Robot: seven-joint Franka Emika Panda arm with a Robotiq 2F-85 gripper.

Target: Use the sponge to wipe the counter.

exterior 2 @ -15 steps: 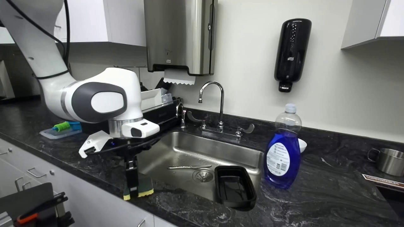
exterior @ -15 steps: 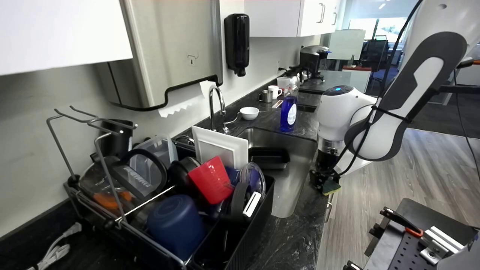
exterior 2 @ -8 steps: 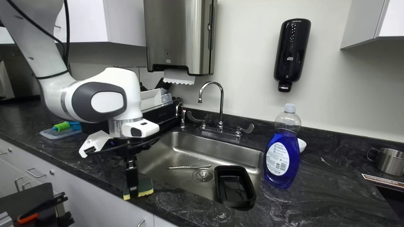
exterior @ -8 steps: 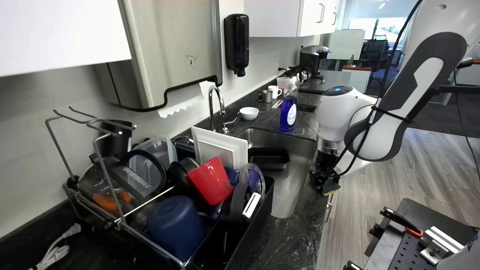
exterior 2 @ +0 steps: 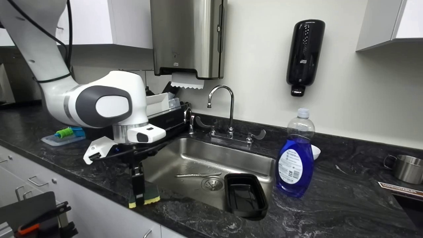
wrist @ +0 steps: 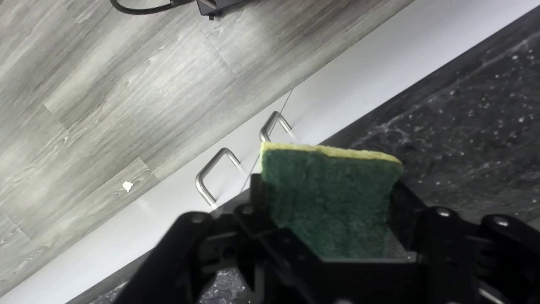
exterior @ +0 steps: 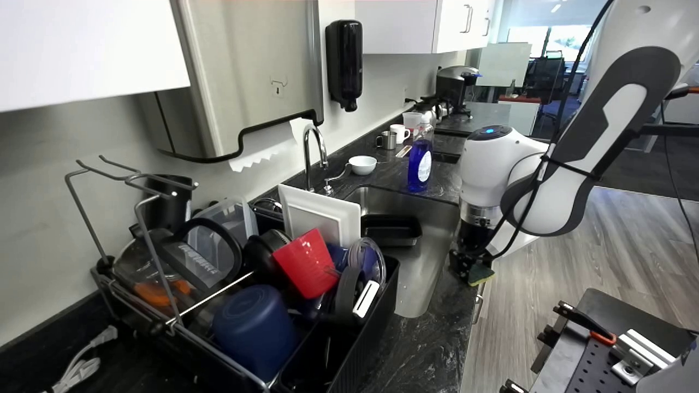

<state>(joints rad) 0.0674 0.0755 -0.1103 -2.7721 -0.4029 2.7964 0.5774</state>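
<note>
The gripper (wrist: 328, 192) is blurred in the wrist view. In an exterior view, its finger (exterior 2: 138, 189) hides the middle of the sponge (exterior 2: 152, 192) at the front edge of the counter (exterior 2: 350, 205); a dish-soap bottle (exterior 2: 295, 162) partly hides a bowl (exterior 2: 316, 152) near the back edge.

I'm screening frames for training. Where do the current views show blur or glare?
Wrist view: the gripper looks dark and out of focus, the floor sharper; in an exterior view, the distant window looks overexposed; in an exterior view, the steel sink carries bright reflections.
</note>
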